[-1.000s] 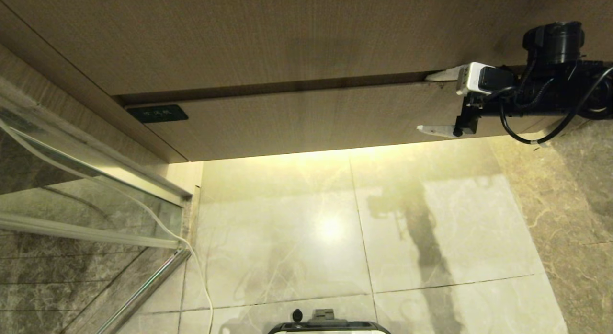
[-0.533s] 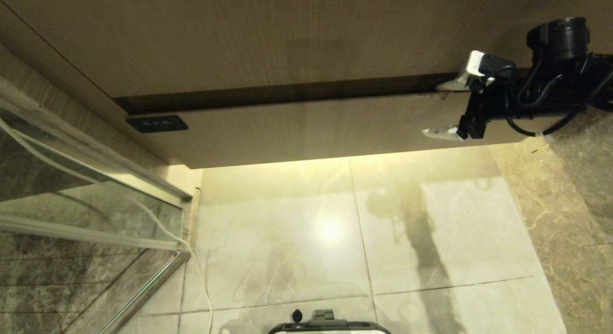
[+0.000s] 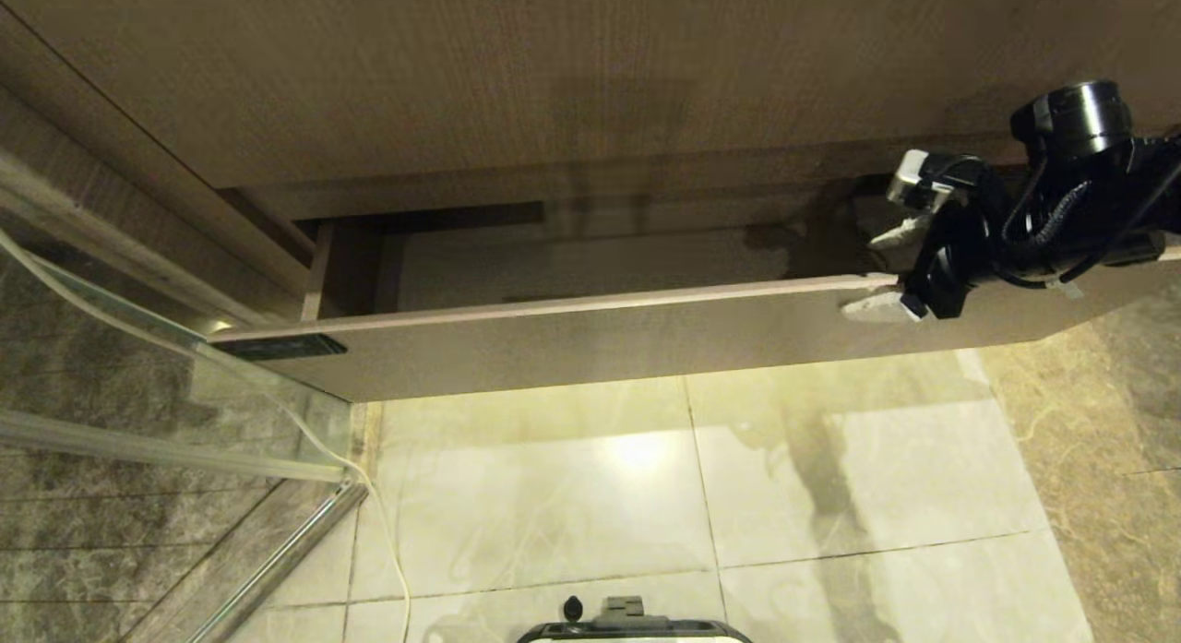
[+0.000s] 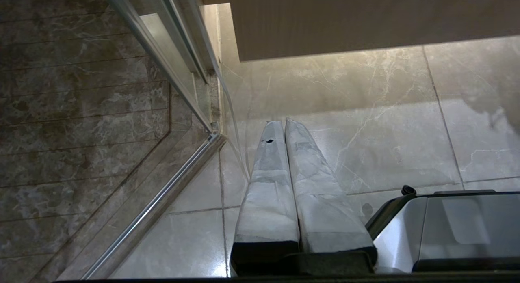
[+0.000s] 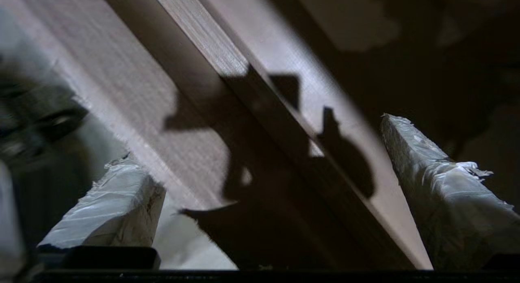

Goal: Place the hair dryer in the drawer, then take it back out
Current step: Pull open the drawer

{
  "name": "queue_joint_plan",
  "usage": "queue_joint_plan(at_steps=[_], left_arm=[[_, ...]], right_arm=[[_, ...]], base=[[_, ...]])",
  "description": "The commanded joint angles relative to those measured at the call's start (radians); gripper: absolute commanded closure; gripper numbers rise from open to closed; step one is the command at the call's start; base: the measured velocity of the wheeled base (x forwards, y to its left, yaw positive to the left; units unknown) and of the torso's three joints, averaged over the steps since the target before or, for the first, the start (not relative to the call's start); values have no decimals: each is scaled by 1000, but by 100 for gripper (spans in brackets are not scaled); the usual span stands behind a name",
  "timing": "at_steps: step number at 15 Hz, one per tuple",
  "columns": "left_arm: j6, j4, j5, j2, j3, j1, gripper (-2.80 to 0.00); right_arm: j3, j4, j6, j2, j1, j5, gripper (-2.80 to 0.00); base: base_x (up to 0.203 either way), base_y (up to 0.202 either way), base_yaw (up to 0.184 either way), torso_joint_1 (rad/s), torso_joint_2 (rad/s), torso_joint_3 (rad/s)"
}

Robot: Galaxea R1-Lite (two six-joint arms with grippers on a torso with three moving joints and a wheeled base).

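Head view is being read from its left side: the drawer (image 3: pixel 590 343), marked by a black label (image 3: pixel 280 347) at its left corner, is being drawn partway out from under the plain wood panel (image 3: pixel 554 80). At its right end, the top edge of the front is being straddled by the right gripper (image 3: pixel 888 267), its jaws spread wide, one finger inside and one outside. No hair dryer is being shown anywhere. The left gripper (image 4: pixel 283 124) is being kept pressed together over the floor tiles (image 4: pixel 365 124). Opening looks to be the step in hand; next, a longer pull is probably needed.
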Motion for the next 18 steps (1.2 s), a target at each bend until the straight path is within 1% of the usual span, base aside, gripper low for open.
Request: queue_joint_plan(at_steps=[1,3,5,6,9,10,11,12,14,16,17,18], left_arm=[[0,0,0,0,0,0,0],[0,0,0,0,0,0,0],[0,0,0,0,0,0,0],[0,0,0,0,1,0,0],[0,0,0,0,1,0,0],[0,0,0,0,0,0,0],[0,0,0,0,0,0,0],[0,0,0,0,1,0,0],[0,0,0,0,1,0,0],[0,0,0,0,1,0,0],[0,0,0,0,1,0,0],[0,0,0,0,0,0,0]], right_arm=[[104,92,-5,-145,-10,-15,-280],[222,210,-5,-299,-33,-40,-280],[309,317,-3,-460,-54,-63,-280],[333,360,12,-546,-63,-73,-280],[347,434,118,-764,-85,-98,-280],[354,449,145,-810,-89,-125,-280],[367,457,167,-844,-93,-172,-280],[383,453,184,-868,-105,-191,-280],[398,377,243,-886,-117,-195,-280],[434,312,348,-899,-118,-210,-280],[456,297,368,-911,-119,-226,-280],[474,279,374,-923,-131,-233,0]], base=[[0,0,0,0,0,0],[0,0,0,0,0,0],[0,0,0,0,0,0],[0,0,0,0,0,0],[0,0,0,0,0,0],[0,0,0,0,0,0],[0,0,0,0,0,0],[0,0,0,0,0,0],[0,0,0,0,0,0],[0,0,0,0,0,0],[0,0,0,0,0,0],[0,0,0,0,0,0]])
